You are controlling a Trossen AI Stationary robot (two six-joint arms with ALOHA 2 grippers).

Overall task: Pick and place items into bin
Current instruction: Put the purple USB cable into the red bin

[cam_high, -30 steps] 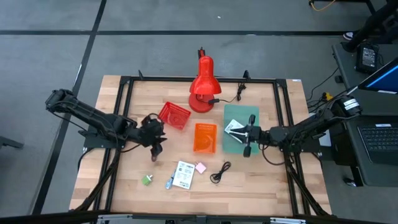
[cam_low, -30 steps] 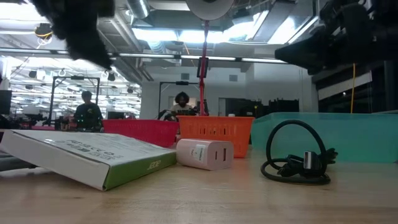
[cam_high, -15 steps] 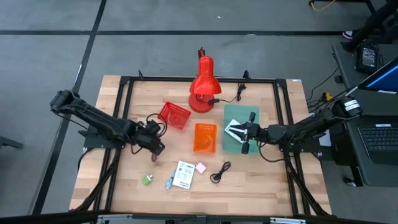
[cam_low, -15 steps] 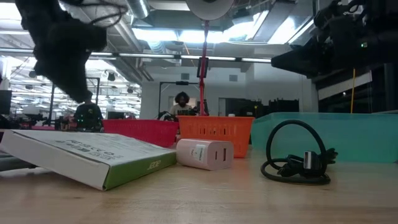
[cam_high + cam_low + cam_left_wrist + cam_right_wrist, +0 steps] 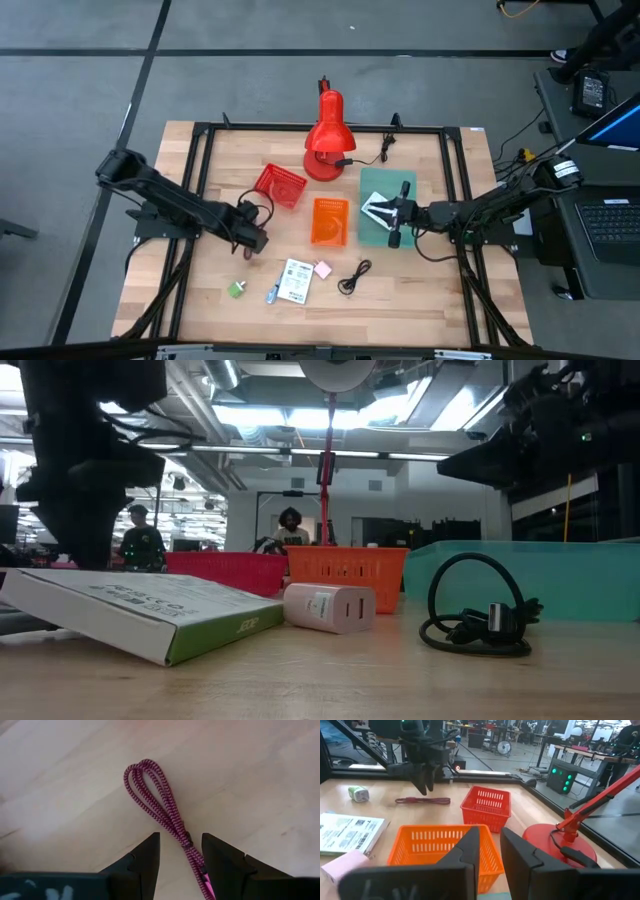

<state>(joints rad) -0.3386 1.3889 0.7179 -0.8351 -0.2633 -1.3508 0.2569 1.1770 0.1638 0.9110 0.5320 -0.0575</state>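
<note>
Step in hand: your left gripper (image 5: pixel 180 852) hung over cord (image 5: pixel 159 802), fingers apart astride it, nothing clamped. Cord lay on table's left half beside red bin (image 5: pixel 280 185). Next, you'd need to lower, close, lift. Right gripper (image 5: pixel 383 213) waited over teal bin (image 5: pixel 381 183), fingers slightly parted, empty.

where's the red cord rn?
Dark red cord lies flat on the table's left side, between the left gripper's open fingers, beside the red basket.
</note>
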